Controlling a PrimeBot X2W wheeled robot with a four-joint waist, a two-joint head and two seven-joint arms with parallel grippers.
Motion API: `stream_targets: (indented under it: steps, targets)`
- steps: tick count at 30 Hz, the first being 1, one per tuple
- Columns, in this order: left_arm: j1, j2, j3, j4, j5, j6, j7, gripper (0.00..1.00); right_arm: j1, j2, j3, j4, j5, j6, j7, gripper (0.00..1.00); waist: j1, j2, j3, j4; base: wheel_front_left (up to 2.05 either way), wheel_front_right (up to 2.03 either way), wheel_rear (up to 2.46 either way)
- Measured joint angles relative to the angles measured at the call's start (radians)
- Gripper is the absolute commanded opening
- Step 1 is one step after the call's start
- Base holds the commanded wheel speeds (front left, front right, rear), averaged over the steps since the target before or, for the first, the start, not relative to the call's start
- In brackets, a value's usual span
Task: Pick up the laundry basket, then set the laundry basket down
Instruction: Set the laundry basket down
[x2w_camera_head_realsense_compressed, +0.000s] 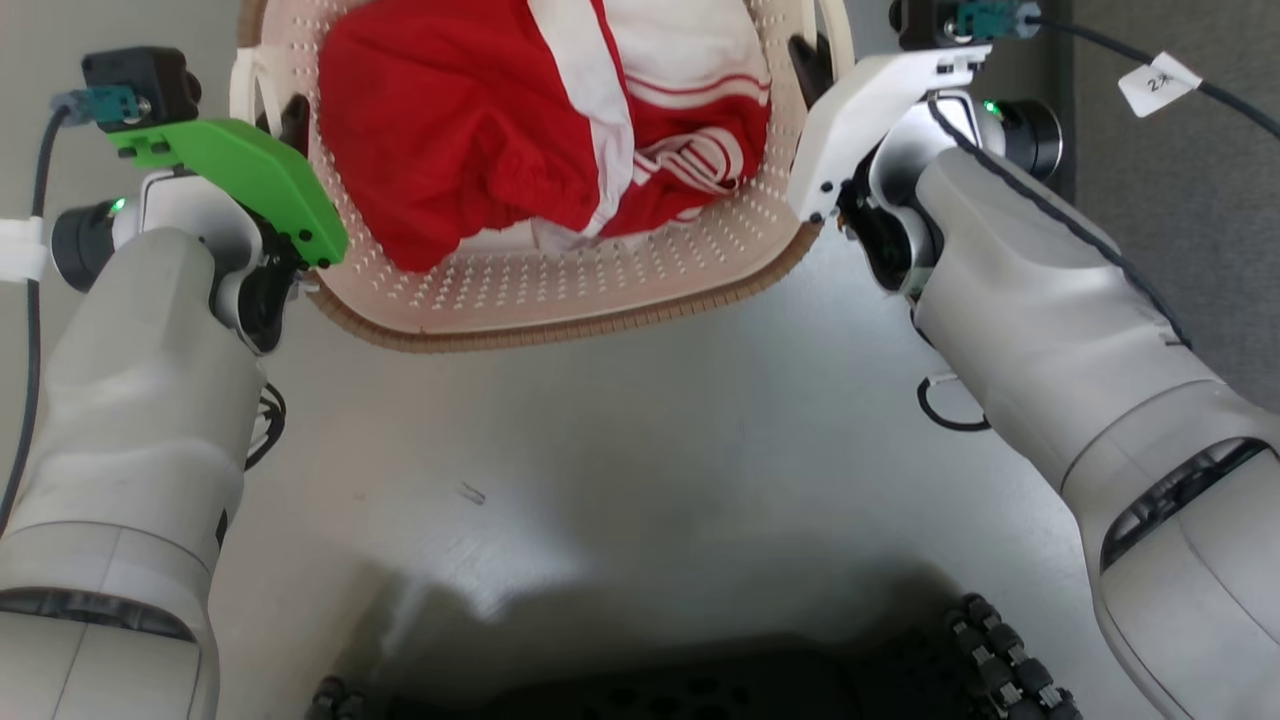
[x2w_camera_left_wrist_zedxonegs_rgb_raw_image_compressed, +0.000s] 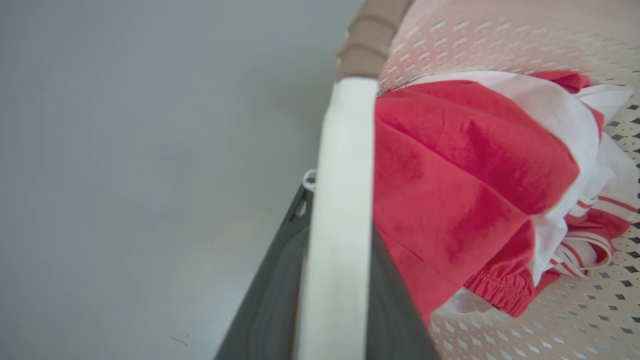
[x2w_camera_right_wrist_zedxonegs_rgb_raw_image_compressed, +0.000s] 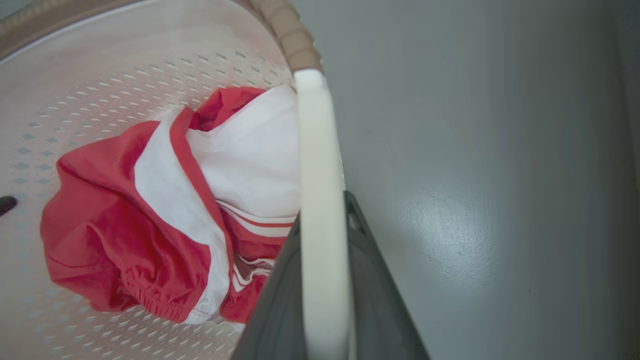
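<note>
While the laundry basket (x2w_camera_head_realsense_compressed: 560, 285) is being held between the two arms at the top of the head view, over the grey floor (x2w_camera_head_realsense_compressed: 620, 450), its handling is being assessed as follows. The perforated plastic wall is being judged stiff but thin, and likely to flex if squeezed. The load, a bundle of red and white garments (x2w_camera_head_realsense_compressed: 470, 130), is being judged soft and light, though free to slide if the basket is tipped. The two white loop handles are being taken as the proper holds, and both are being used. The left gripper (x2w_camera_head_realsense_compressed: 292, 122) is being closed on the left handle (x2w_camera_head_realsense_compressed: 245, 85), and in the left wrist view the dark fingers (x2w_camera_left_wrist_zedxonegs_rgb_raw_image_compressed: 270, 310) are being pressed against either side of that handle (x2w_camera_left_wrist_zedxonegs_rgb_raw_image_compressed: 340, 200). The right gripper (x2w_camera_head_realsense_compressed: 806, 62) is being clamped likewise on the right handle (x2w_camera_head_realsense_compressed: 838, 30), which is being flanked by its fingers (x2w_camera_right_wrist_zedxonegs_rgb_raw_image_compressed: 375, 300) in the right wrist view. The smooth handles are being rated slippery, so level, matched arm motion is being advised. Whether the base is being carried clear of the floor cannot be told. The floor is being noted as smooth, glossy and flat, with a darker strip (x2w_camera_head_realsense_compressed: 1180, 220) at the right.
</note>
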Motion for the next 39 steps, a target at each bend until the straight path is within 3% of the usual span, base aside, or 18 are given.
stream_targets:
  steps: [16, 39]
  targets:
    - [-0.063, 0.001, -0.001, 0.01, 0.008, -0.011, -0.05, 0.0, -0.06, 0.002, -0.005, 0.021, -0.004, -0.001, -0.039, 0.0, -0.0001, 0.0, 0.109, 0.005, 0.0, 0.0, 0.0]
    - [-0.092, -0.01, -0.017, 0.06, 0.025, -0.024, -0.066, 0.0, -0.069, 0.008, -0.002, 0.046, -0.005, -0.001, -0.046, 0.0, -0.0002, 0.0, 0.147, 0.011, 0.0, 0.0, 0.0]
